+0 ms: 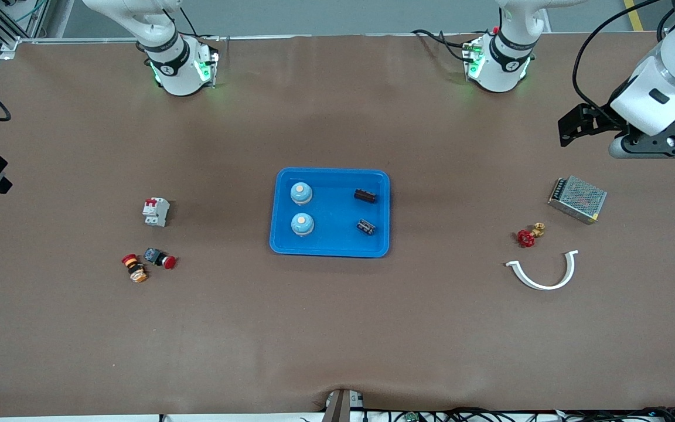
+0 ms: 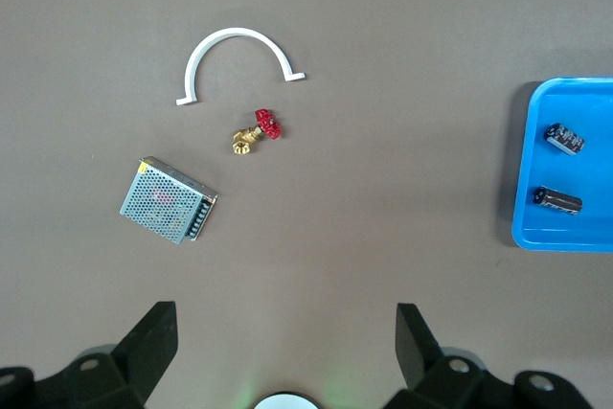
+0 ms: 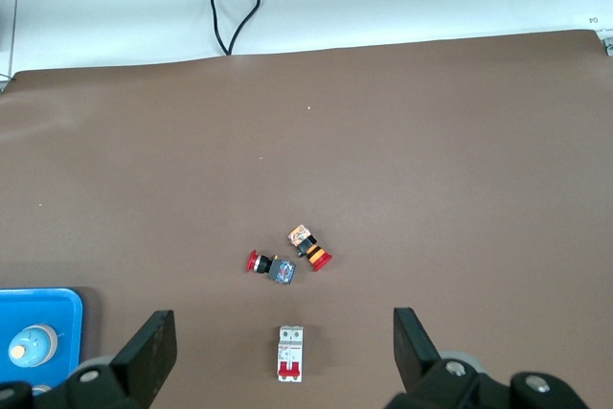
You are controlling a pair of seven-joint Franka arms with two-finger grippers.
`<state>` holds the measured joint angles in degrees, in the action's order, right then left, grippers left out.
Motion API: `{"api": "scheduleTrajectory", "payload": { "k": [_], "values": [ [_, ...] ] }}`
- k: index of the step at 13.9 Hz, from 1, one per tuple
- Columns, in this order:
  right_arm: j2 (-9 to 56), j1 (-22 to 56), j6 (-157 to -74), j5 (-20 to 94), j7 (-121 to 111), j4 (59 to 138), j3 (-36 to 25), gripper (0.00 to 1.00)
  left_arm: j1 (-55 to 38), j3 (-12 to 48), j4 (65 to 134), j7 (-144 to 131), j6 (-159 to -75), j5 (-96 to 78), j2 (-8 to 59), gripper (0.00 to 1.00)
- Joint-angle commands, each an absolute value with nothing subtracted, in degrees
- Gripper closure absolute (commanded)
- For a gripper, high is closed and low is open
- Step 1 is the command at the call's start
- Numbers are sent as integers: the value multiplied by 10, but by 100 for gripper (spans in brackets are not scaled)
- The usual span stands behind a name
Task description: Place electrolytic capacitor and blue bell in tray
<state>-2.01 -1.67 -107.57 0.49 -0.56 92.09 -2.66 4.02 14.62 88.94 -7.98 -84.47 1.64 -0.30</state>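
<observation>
A brown table [image 1: 337,328] fills the front view, with two white robot bases along its top edge. At the centre of the frame sits the blue tray [image 1: 330,250]. Inside it, two blue bells [image 1: 301,193] stand upright in the half toward the right arm's end, one nearer the camera [image 1: 302,224] than the other. Two black capacitors [image 1: 364,196] lie on their sides in the half toward the left arm's end, again one nearer the camera [image 1: 365,227]; all four items are apart from each other. In the lower left of the frame are a white breaker [image 1: 156,211] and, nearer the camera, two red-capped push buttons [image 1: 160,258] lying close together [image 1: 134,268]. In the right part of the frame lie a metal power supply [image 1: 577,199], a small red-handled brass valve [image 1: 529,235] and a white half-ring clamp [image 1: 542,273], the clamp nearest the camera. The left gripper [image 2: 285,332] hangs in the air at the upper right of the frame, over the table near the power supply; its fingers are spread wide and hold nothing. The right gripper [image 3: 285,337] shows only as a dark piece at the left edge of the front view; in its wrist view its fingers are likewise spread wide and empty, over the table near the breaker.
</observation>
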Motion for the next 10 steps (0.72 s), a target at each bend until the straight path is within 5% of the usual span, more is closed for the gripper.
{"api": "scheduleTrajectory", "payload": {
  "k": [1,10],
  "values": [
    [-14,-7,-1097,6,1,918,-28,0,43,149,887,-79,-836,26,-8,0],
    [-16,2,-1118,4,1,934,-31,0,44,149,911,-71,-836,25,-29,0]
  ]
}}
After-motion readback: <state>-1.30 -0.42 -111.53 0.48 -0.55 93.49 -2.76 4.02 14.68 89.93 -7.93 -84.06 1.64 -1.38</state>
